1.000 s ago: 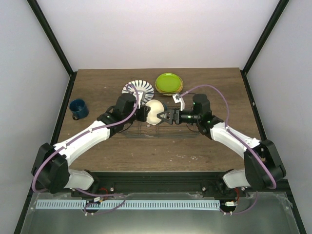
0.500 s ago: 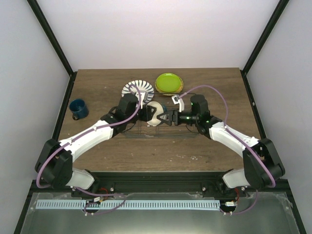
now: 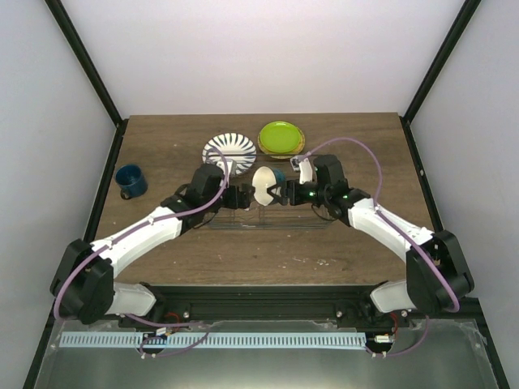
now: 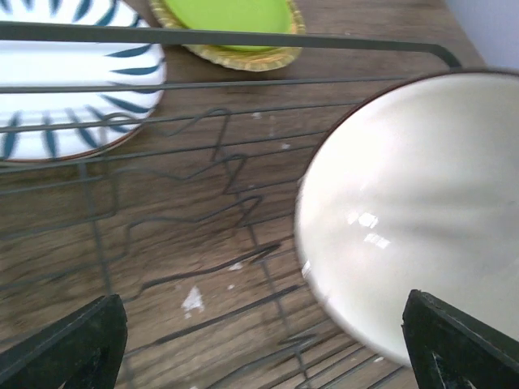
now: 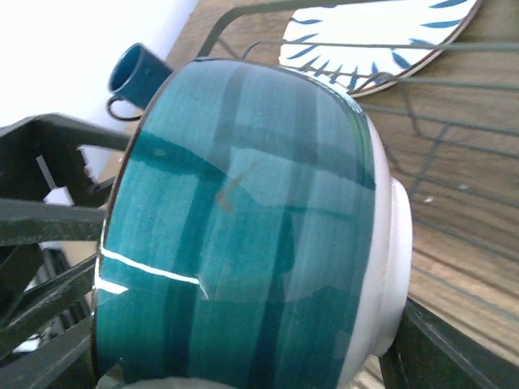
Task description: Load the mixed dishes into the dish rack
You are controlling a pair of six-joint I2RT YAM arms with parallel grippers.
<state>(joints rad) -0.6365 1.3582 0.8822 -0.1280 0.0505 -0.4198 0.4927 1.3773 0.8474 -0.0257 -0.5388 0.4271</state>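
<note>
Since half a second ago the small cream bowl (image 3: 265, 186) has been turned from a tilted, mouth-up lie to standing almost on edge, and the left gripper (image 3: 242, 197) has drawn back a little from it. I now find the bowl over the middle of the dish rack (image 4: 227, 35), toward the rack's far rail, its cream inside facing the left arm and its blue-green outside facing the right. The right gripper (image 3: 280, 194) has its jaws clenched across the bowl, one finger on the rim side and one past the foot, though the contact points fall at the edge of the wrist view. The left jaws stand released and wide, just beside the bowl's mouth, holding nothing. I cannot tell whether the lower rim touches the rack wires yet. My concerns are these. The glaze is smooth and the hold crosses a curved wall, so the bowl may slip or swing. If it is let go before the rim sits between wires, it could roll or drop flat. The left fingers are close enough to knock it. The light rack may slide on the counter (image 3: 365, 154) if pushed. The striped plate (image 3: 229, 149) and green plate (image 3: 281, 138) lie beyond the rack's far side and the dark blue mug (image 3: 130, 180) well off its left end, all unloaded.
</note>
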